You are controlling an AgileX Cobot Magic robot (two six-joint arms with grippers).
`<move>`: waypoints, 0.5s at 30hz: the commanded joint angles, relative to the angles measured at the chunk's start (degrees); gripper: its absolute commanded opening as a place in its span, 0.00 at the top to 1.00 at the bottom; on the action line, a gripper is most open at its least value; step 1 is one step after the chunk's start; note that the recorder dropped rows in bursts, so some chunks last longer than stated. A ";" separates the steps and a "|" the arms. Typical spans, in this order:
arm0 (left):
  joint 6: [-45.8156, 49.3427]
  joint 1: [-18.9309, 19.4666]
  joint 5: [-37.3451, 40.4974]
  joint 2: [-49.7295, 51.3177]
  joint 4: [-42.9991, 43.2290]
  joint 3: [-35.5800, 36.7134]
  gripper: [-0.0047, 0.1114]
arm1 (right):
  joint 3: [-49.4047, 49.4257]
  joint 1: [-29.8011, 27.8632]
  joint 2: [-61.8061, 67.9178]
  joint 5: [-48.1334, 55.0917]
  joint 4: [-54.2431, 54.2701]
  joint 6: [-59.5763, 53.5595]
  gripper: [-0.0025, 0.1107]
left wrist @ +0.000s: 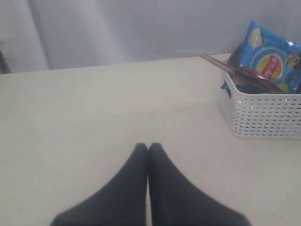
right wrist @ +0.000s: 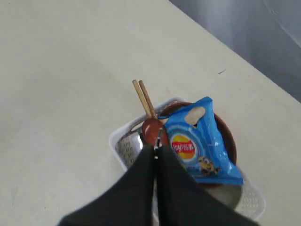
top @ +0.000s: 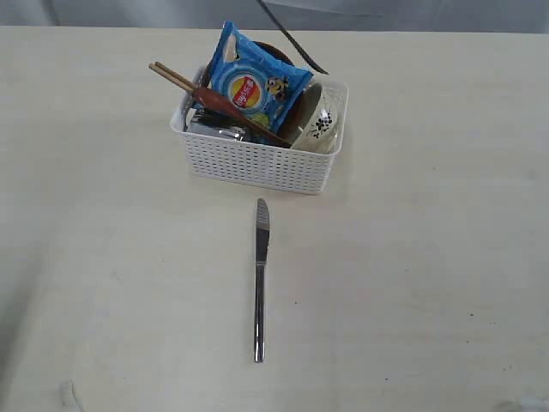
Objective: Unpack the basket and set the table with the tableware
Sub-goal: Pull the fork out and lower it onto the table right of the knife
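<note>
Step in hand: probably fetching the next piece from the basket (top: 257, 167); only the knife laid out so far, the rest not yet unpacked.
Doing it well: spread the fingers wide before descending; come straight down on a piece that sticks out above the rim; avoid snagging the chip bag leaning on top; lift clear of the lattice wall before moving sideways; set down near the knife, in line with it.
Left end effector (left wrist: 148, 147): clenched, fingers pressed together, grasping nothing; hovers over bare table (top: 103, 257), well apart from the basket.
Chopsticks (top: 176, 79): a pair, poking out over the basket's left rim, tilted.
Spoon (top: 227, 105): dark red-brown, lying slantwise across the contents, beside the chopsticks.
Knife (top: 260, 275): flat on the table in front of the basket, blade toward it, not touching.
Chip bag (top: 257, 81): blue, propped upright on the contents, resting against the plate (right wrist: 225, 136) behind it.
Bowl (top: 322, 120): off-white, tipped on edge at the basket's right end.
Right end effector (right wrist: 156, 148): clenched, no gap between the fingers, a silver fork pinched between them; hangs above the basket, tips lined up over the spoon's rounded end.
</note>
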 commanded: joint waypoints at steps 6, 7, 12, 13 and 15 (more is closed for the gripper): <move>0.00 -0.16 -0.03 -0.26 -0.21 0.13 0.96 | 7.74 3.08 -7.93 5.07 -1.05 9.95 0.98; 0.00 -0.16 -0.03 -0.26 -0.21 0.13 0.96 | 9.89 3.40 -9.10 4.64 -1.05 11.14 0.98; 0.00 -0.16 -0.03 -0.26 -0.21 0.13 0.96 | 20.78 4.56 -15.03 3.18 0.12 18.02 0.98; 0.00 -0.16 -0.03 -0.26 -0.21 0.13 0.96 | 23.03 4.56 -16.02 2.95 1.31 18.84 0.98; 0.00 -0.16 -0.03 -0.26 -0.21 0.13 0.96 | 27.46 4.56 -17.43 1.91 4.71 19.86 0.98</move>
